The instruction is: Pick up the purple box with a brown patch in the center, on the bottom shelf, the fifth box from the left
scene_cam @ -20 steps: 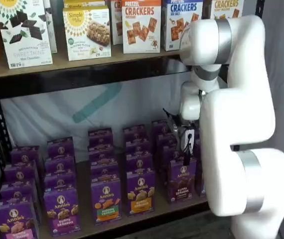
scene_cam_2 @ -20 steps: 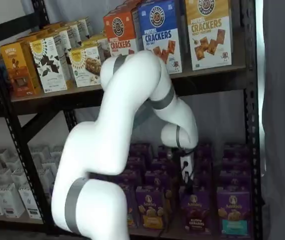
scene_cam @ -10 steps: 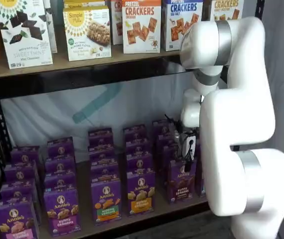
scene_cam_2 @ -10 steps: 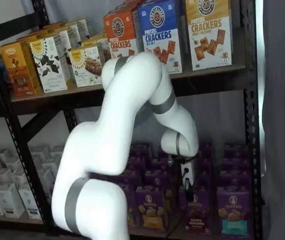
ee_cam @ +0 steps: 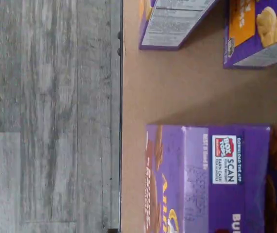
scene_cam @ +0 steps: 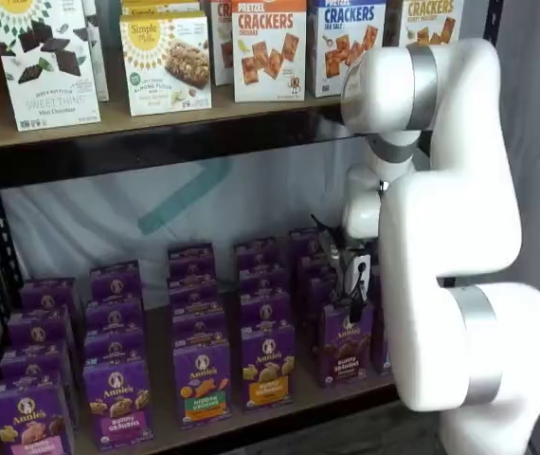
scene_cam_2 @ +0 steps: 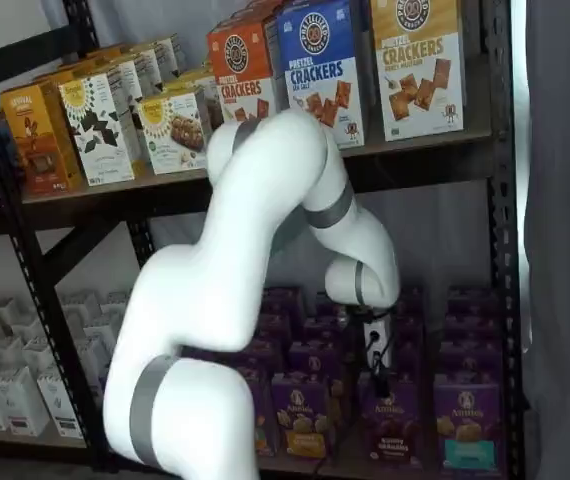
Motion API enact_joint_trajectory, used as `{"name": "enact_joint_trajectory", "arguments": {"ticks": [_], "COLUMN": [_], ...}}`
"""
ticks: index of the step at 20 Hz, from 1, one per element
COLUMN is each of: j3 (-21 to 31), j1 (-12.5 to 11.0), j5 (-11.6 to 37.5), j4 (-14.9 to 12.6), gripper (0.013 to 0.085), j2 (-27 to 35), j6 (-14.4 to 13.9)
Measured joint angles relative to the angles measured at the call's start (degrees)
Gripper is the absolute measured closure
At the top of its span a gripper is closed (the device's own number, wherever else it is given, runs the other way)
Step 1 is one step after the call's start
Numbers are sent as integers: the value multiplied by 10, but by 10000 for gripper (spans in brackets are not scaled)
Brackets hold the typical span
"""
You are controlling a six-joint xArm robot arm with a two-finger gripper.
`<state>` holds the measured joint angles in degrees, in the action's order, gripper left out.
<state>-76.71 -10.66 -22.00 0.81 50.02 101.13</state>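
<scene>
Shelf views both show the white arm lowered in front of the bottom shelf, a brown board in a black rack frame. The purple box is stood upright at the front edge of that shelf, at the head of its row, with a brown patch and white lettering on its face; it is also seen in a shelf view at. The end effector is positioned directly above the top of this box, with a cable beside it; in a shelf view its white body and dark lower part are visible against the purple cartons. No gap between the fingers can be made out in either shelf view, so the opening is not shown by the pictures themselves; the jaws are understood to be spread to their widest, and nothing is gripped between them. Wrist view: the top flap of a purple carton with a white scan label is seen on the brown board, near the board's front edge.
</scene>
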Motion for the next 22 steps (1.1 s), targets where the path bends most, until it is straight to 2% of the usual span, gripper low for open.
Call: {"name": "enact_joint_trajectory", "arguments": {"ticks": [7,13,21,22], "j3": [-38,-54,-62,-62], "j1": [1,0,-1,-1], "j5": [-14,-6,2,5], "j4": [-16,-61,-67,-70], "gripper": [130,130,130,170], "j2": [32,53,67,69], "j6": [-16,-55,-60,-62]}}
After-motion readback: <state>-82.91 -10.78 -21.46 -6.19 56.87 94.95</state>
